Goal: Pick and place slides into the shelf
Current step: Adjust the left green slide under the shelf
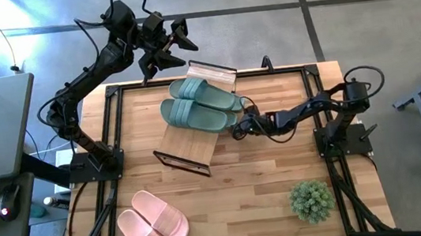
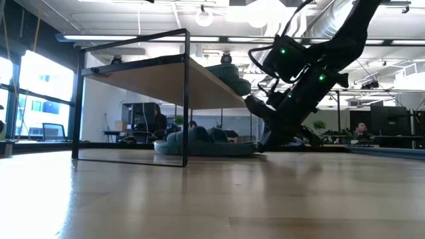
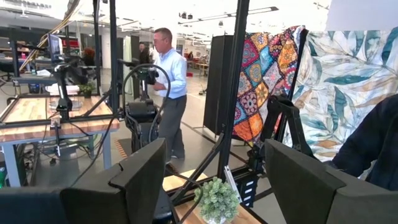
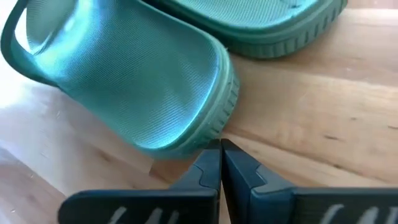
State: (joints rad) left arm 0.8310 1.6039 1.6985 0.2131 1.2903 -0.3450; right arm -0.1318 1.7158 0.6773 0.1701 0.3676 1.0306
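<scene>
The right gripper (image 4: pixel 220 163) is fully closed and empty, its tips at the sole edge of a green slide (image 4: pixel 134 81) on the table (image 1: pixel 267 199) mostly under the shelf (image 1: pixel 184 146). It appears to be nudging that slide; actual contact cannot be confirmed. Two green slides (image 1: pixel 201 103) lie on the shelf top. The pink slides (image 1: pixel 153 224) wait near the front edge. The left gripper (image 1: pixel 172 40) hangs open beyond the table's far edge. Next move calls for pushing the slide further under the shelf with closed jaws.
</scene>
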